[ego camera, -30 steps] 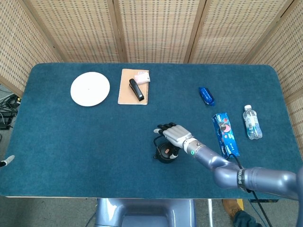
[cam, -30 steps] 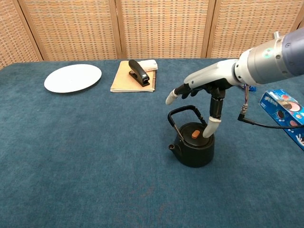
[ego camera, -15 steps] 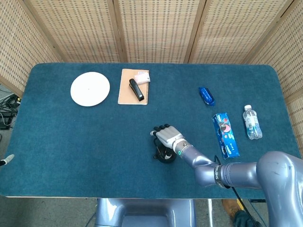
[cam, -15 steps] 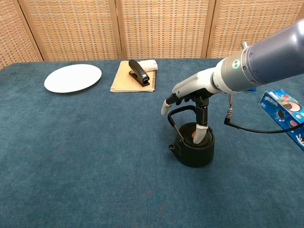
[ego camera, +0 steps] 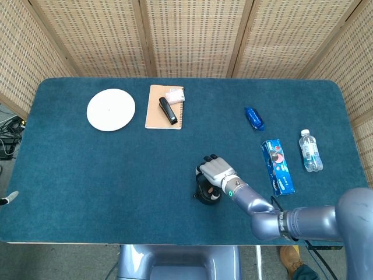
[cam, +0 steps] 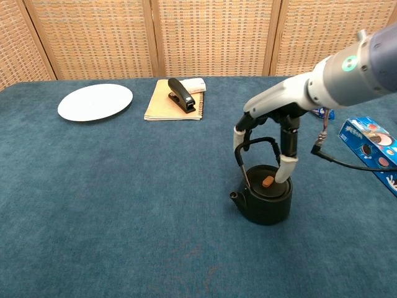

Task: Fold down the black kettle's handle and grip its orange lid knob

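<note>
On the blue felt table [cam: 93,205], we hold our right hand [cam: 273,127] spread above the round black kettle [cam: 267,202], grasping nothing; one fingertip [cam: 283,171] touches beside the orange lid knob [cam: 267,182], thin wire handle [cam: 257,144] upright.

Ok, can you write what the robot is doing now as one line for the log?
step: handle fold | right hand: thumb by orange knob, fingers at handle | kettle: handle upright | left hand: idle at table's left edge

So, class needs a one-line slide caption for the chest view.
Right hand over the black kettle, handle upright, thumb beside the orange lid knob.
</note>
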